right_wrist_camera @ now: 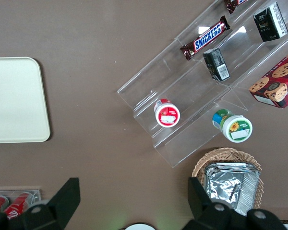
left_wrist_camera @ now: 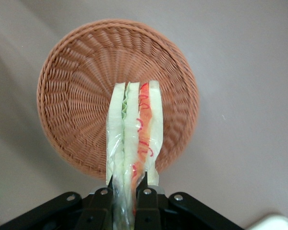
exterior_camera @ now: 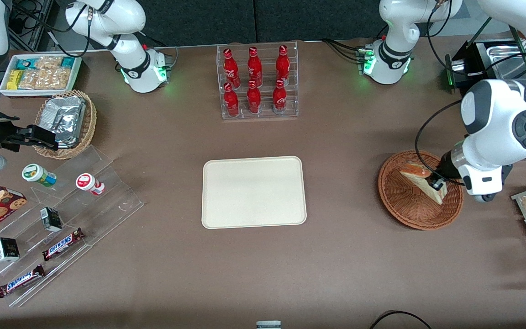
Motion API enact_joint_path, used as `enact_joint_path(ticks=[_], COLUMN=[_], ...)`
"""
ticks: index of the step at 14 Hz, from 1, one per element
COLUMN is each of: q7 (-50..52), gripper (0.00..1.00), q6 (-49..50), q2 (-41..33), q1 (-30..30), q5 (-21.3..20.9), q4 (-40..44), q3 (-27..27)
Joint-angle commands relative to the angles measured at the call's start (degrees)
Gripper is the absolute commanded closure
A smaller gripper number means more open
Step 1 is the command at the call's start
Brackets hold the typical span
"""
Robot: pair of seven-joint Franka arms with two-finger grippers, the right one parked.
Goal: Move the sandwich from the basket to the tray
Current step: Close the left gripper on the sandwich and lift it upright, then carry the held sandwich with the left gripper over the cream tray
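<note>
With my gripper (left_wrist_camera: 126, 191) clamped on one end of the sandwich (left_wrist_camera: 133, 139), I hang above the basket (left_wrist_camera: 72, 86), the wedge's cut edge showing green and red filling between pale bread. Both fingers (left_wrist_camera: 143, 189) press the clear wrap from either side. In the front view my gripper (exterior_camera: 437, 183) sits over the part of the basket (exterior_camera: 400, 196) nearest the working arm's end of the table, and the sandwich (exterior_camera: 420, 178) slants across the weave; I cannot tell whether its free end touches the wicker. From my wrist the sandwich runs from the basket's middle out across its rim, with bare brown table (left_wrist_camera: 249, 72) all round the rim.

Toward the parked arm's end lies the tray (exterior_camera: 254, 192), flat, well apart from the basket, with a wide stretch of bare table (exterior_camera: 340, 192) between them. Its rounded rim stands free on every side. Farther from the front camera than the tray stands a clear rack of red bottles (exterior_camera: 257, 82), apart from the tray's edge.
</note>
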State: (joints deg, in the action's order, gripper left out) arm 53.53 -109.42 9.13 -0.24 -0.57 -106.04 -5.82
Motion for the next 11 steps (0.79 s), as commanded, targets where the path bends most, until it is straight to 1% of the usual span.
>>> enact_joint_path(ticks=[1,2,3,4,5,9,11], q7=[-3.3,-4.0,-4.0,-3.9,-3.5,-4.4,-4.5], gripper=[1.0,1.0,1.0,1.0,1.0,1.0,1.0], q6=[5.3,5.9,8.1,10.1,11.1,10.8,10.7], q2=[0.6,1.1,2.1,3.5,4.7,9.0,13.6], q1=[-0.1,-0.1,-0.8,-2.2,-4.6,-11.5,-15.3], q5=[-0.8,-0.9,-2.6,-5.1,-6.7,-6.6,-6.6], q4=[6.1,7.8,10.4,12.3,14.4,19.8,24.2], q3=[-3.5,-5.1,-7.2,-8.6,-9.3,-9.5,-9.4])
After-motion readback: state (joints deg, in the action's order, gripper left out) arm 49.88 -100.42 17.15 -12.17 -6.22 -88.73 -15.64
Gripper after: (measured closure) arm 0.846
